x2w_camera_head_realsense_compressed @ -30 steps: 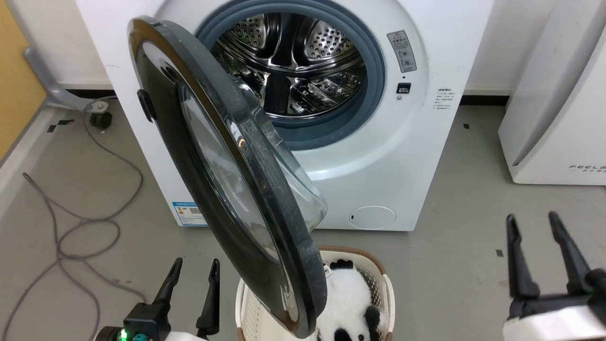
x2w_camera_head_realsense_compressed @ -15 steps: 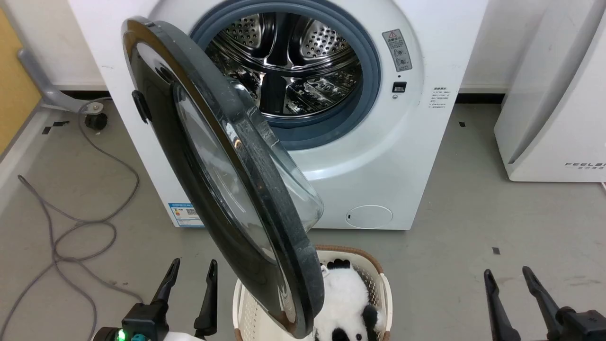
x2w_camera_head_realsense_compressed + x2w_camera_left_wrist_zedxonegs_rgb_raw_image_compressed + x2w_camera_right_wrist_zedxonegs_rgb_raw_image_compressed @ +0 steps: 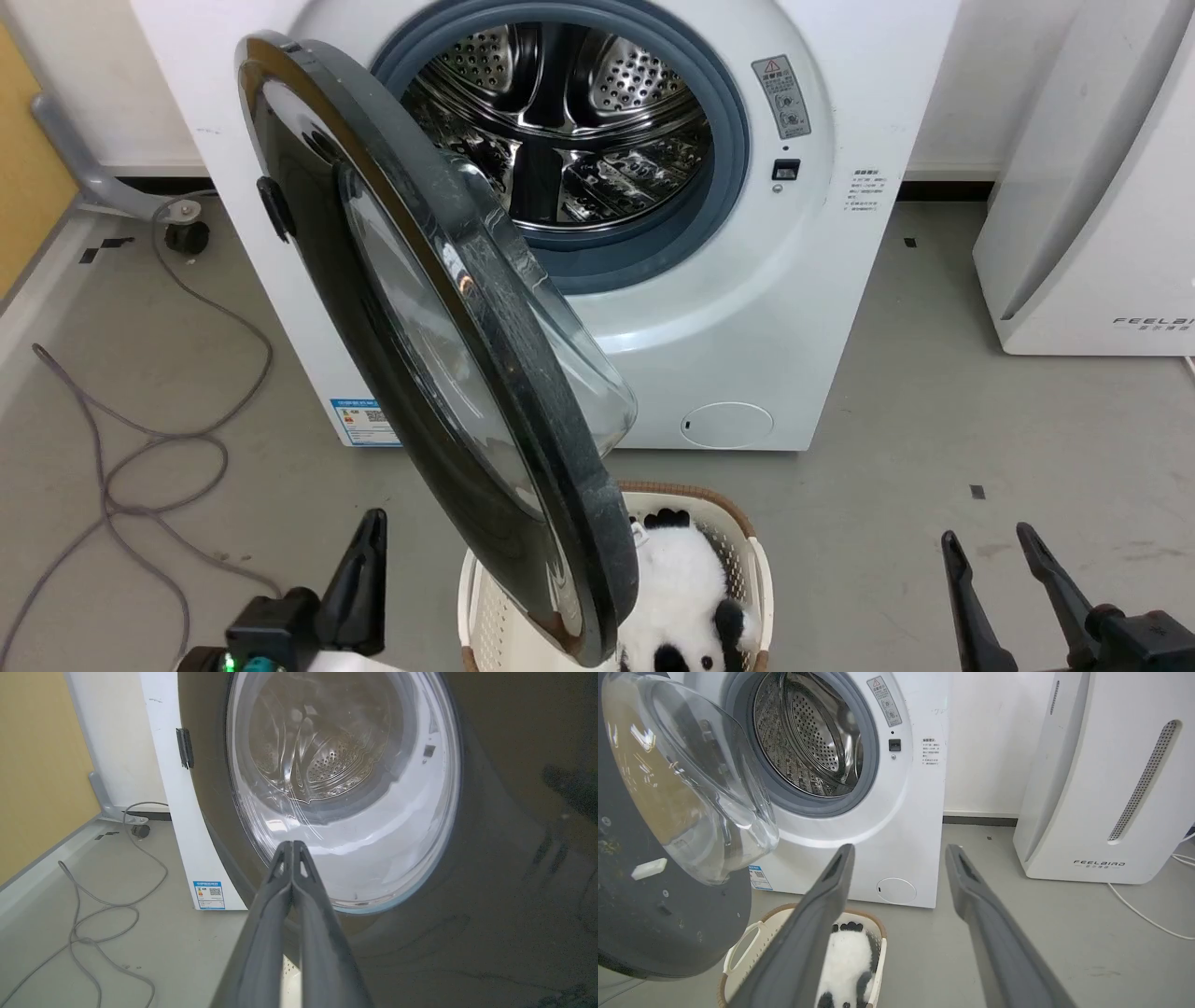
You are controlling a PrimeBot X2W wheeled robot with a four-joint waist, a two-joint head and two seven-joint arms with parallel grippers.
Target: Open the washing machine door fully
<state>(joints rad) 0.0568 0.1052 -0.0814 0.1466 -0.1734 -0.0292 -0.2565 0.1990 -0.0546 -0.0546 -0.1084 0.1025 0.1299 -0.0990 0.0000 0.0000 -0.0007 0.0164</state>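
The left tool [image 3: 292, 845], clenched shut on nothing, points at the outer face of the washing machine door [image 3: 495, 812] close ahead. The right tool [image 3: 900, 851], fingers spread and empty, sits well to the door's right. The door stands swung out from the washing machine [image 3: 803, 299].

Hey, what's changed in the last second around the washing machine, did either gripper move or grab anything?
The left gripper closed its fingers on nothing, pointing at the outer face of the door. The right gripper, open, dropped low in the head view, holding nothing. The door stayed partly open on the washing machine, untouched, above the basket with the panda toy.
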